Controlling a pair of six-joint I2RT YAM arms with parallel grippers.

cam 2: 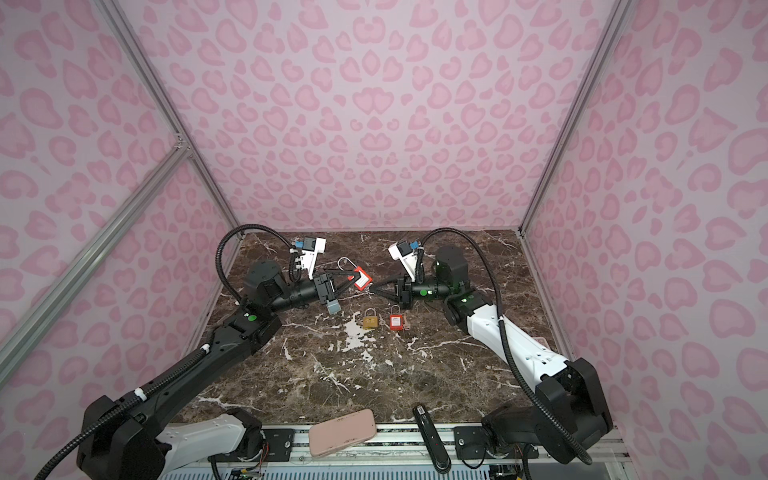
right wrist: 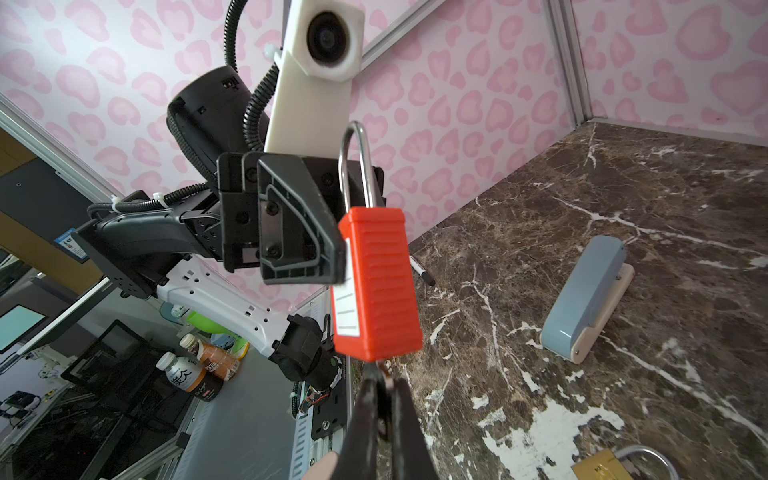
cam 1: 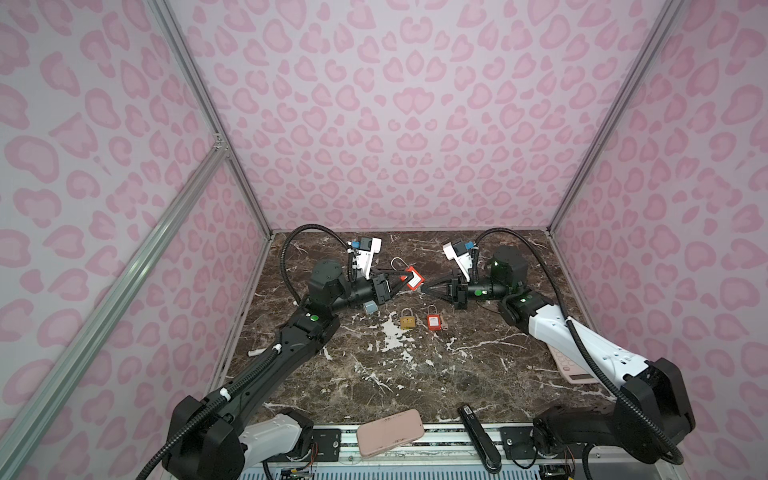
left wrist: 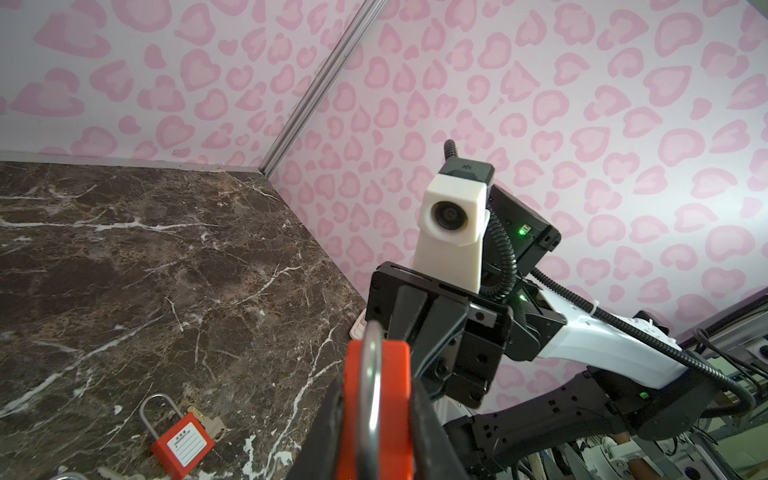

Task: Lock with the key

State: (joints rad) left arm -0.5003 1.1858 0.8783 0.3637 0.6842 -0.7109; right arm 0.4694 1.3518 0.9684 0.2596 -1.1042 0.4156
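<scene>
Currently the left gripper is clamping a red plastic padlock by its body and holding it in the air over the far middle of the dark brown marble-pattern table. The padlock is showing a white label on one face and ribbed red sides. Its silver shackle is pointing up and far-left; I cannot tell whether it is seated. The right gripper is sitting at the padlock's base with its jaws pressed together. A small brownish piece is showing between its tips, too small to identify. A square brass padlock and a second red padlock are lying side by side nearer on the table, not touching.
</scene>
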